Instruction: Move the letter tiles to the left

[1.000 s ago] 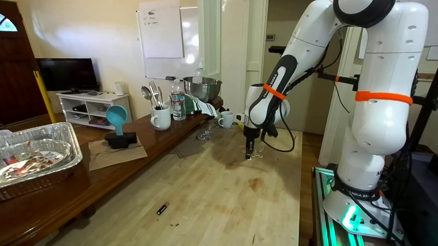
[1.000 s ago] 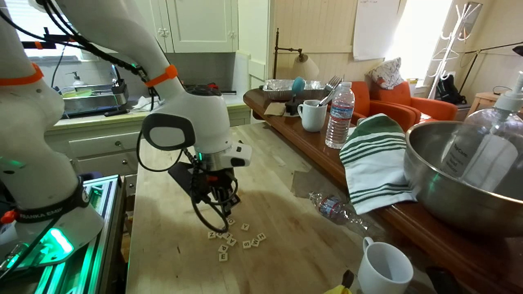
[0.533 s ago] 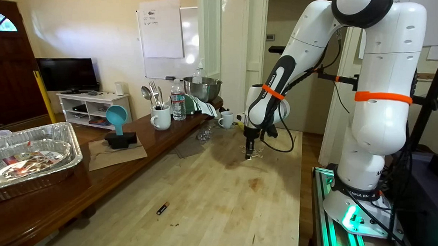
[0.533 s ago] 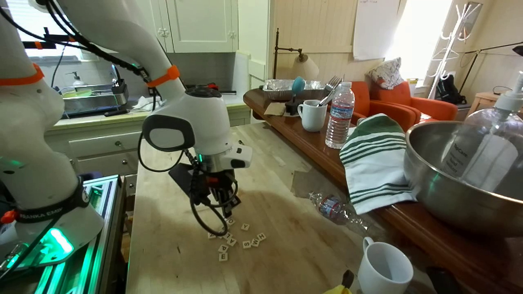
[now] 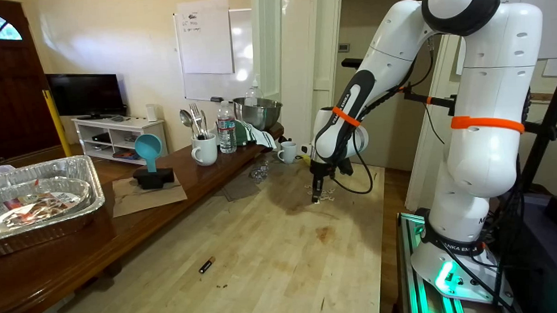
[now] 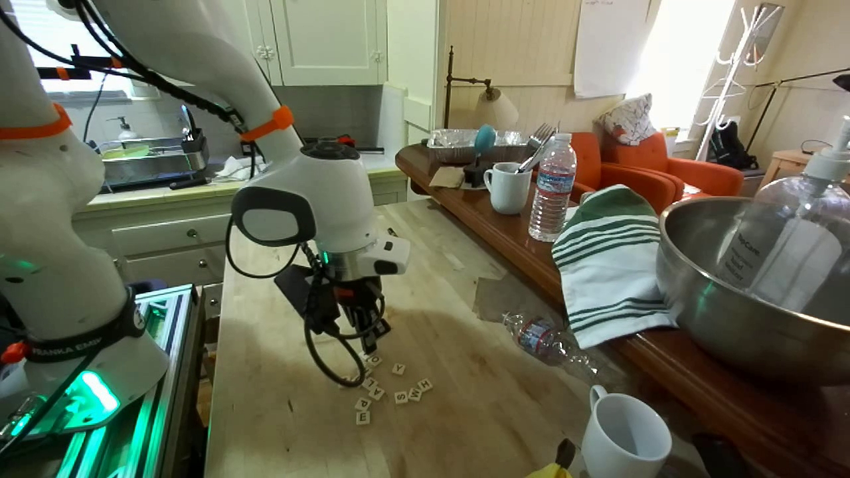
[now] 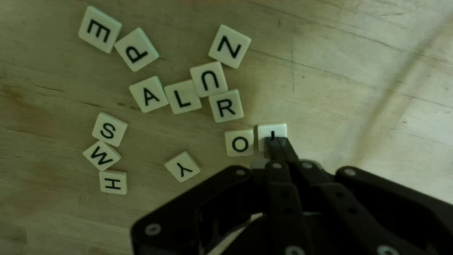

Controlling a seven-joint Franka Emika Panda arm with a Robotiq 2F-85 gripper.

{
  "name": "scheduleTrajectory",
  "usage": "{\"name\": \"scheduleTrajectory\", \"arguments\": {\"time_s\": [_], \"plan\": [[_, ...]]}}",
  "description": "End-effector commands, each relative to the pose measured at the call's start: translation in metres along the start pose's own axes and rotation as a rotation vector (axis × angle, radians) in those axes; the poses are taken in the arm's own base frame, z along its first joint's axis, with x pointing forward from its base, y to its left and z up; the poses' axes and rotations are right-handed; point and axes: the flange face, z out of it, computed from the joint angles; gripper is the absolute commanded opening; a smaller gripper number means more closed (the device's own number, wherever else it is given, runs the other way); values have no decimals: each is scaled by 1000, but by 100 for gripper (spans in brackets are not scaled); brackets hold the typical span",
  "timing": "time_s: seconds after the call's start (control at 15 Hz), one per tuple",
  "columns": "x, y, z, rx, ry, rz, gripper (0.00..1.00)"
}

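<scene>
The gripper [image 7: 277, 139] is holding its two fingers [image 7: 279, 173] pressed together, and in the wrist view they are hiding the lower part of one tile [image 7: 271, 129], leaving just a short black stroke; whether they are touching it, I cannot tell. The letter tiles [image 7: 183, 97] are lying face up on the wooden table [image 5: 273, 251], most of them to the left of the fingers in the wrist view. They are reading E, P, U, A, L, R, O, S, H and Y, while one is looking like N or Z and another like W or M. In an exterior view a black cable [image 6: 349, 385] is partly covering several tiles; there the near white mug [image 6: 627, 435] and a yellow thing [image 6: 550, 472] are running off the bottom edge, and the metal bowl [image 6: 704, 312] off the right. The arm [image 6: 199, 53] is running off the top, its base ring [image 6: 80, 350] showing FRANKA EMI before curving out of sight. The soap bottle [image 6: 764, 262] is showing Care. The standing water bottle [image 6: 552, 212], battery [image 5: 207, 265] and hanging paper [image 5: 205, 47] are carrying writing too small to read
</scene>
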Motion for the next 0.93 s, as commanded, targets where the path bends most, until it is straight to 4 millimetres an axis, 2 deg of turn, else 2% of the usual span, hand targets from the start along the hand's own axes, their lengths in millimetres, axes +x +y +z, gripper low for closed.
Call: {"name": "scheduleTrajectory", "arguments": {"time_s": [0.0,0.87], "plan": [[0,-15,23,17,-33,2,0],[22,-56,34,22,-58,57,0]]}}
